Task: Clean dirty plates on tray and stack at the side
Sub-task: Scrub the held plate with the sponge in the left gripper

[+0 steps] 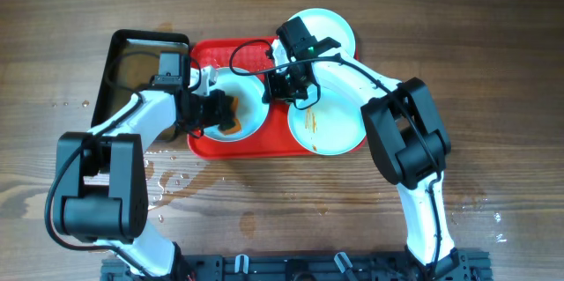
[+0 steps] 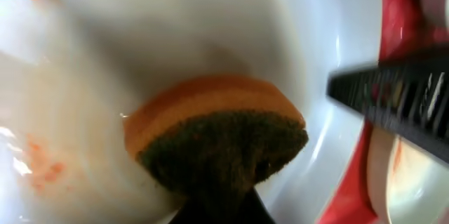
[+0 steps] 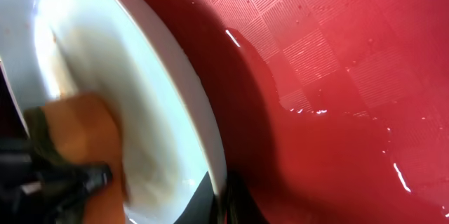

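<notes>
A pale plate [image 1: 251, 96] lies in the left half of the red tray [image 1: 238, 147]. My left gripper [image 1: 211, 112] is shut on an orange and dark green sponge [image 2: 210, 133], which is pressed onto this plate [image 2: 140, 41]. My right gripper [image 1: 280, 87] is shut on the plate's right rim [image 3: 214, 161], one finger inside and one outside. A second plate [image 1: 339, 131] with a brown smear lies over the tray's right side. Behind it, a third plate [image 1: 339, 27] rests past the tray's back right corner.
A black metal pan [image 1: 132, 52] stands left of the tray, under my left arm. Water drops dot the wooden table [image 1: 493, 70] in front of the tray and at the left. The wet tray floor [image 3: 337, 76] shows beside the pinched rim.
</notes>
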Controlling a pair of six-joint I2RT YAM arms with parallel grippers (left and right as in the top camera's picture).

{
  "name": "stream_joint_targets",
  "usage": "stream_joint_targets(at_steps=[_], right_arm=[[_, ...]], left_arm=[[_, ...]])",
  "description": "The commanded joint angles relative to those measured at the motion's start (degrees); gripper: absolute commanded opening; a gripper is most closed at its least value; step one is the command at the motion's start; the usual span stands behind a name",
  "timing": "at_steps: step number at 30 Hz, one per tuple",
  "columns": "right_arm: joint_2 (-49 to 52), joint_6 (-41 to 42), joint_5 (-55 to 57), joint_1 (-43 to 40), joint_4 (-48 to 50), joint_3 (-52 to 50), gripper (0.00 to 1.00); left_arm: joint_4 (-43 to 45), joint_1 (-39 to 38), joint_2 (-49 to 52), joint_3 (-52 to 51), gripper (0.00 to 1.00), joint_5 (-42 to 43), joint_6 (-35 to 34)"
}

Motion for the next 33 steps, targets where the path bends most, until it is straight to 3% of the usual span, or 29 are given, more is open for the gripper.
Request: stream_joint_targets(at_steps=[1,4,7,11,15,18,21,25,30,33], right_arm=[[1.25,-0.24,0.96,0.55,-0.28,-0.39,0.04],[1.25,-0.22,0.57,0.55,-0.17,-0.39,0.04],[1.25,-0.24,0.59,0.55,-0.13,-0.39,0.04],[1.25,-0.22,0.57,0.55,-0.04,-0.42,0.04],[1.25,-0.26,0.57,0.55,-0.04,-0.39,0.04],[1.25,-0.26,0.57,0.55,-0.07,-0.39,0.04],[1.25,-0.26,0.57,0.55,-0.07,-0.39,0.04],[1.25,-0.26,0.57,0.55,-0.07,-0.39,0.04],[1.25,-0.26,0.55,0.55,-0.07,-0.39,0.04],[1.25,-0.26,0.55,0.55,-0.07,-0.39,0.04]], left_arm=[[4.74,1.90,0.90,-0.35,0.04,-15.15,-7.41],[7.72,2.86,0.90,-0.35,0.04,-25.22,-12.48],[7.06,3.02,0.90,-0.35,0.04,-29.73,-16.68],[1.86,2.25,0.90,-0.35,0.04,-24.83,-16.46],[-6.36,-0.39,0.90,-0.35,0.04,-11.02,-11.23],[-8.13,-2.54,0.90,-0.35,0.04,-3.61,-5.46],[-6.80,-4.15,0.90,-0.35,0.04,-1.66,-2.45],[-1.49,-4.66,0.90,-0.35,0.04,-8.87,-4.59],[4.61,-3.82,1.07,-0.35,0.04,-25.53,-11.32],[7.54,-3.21,1.11,-0.35,0.04,-31.34,-12.61]])
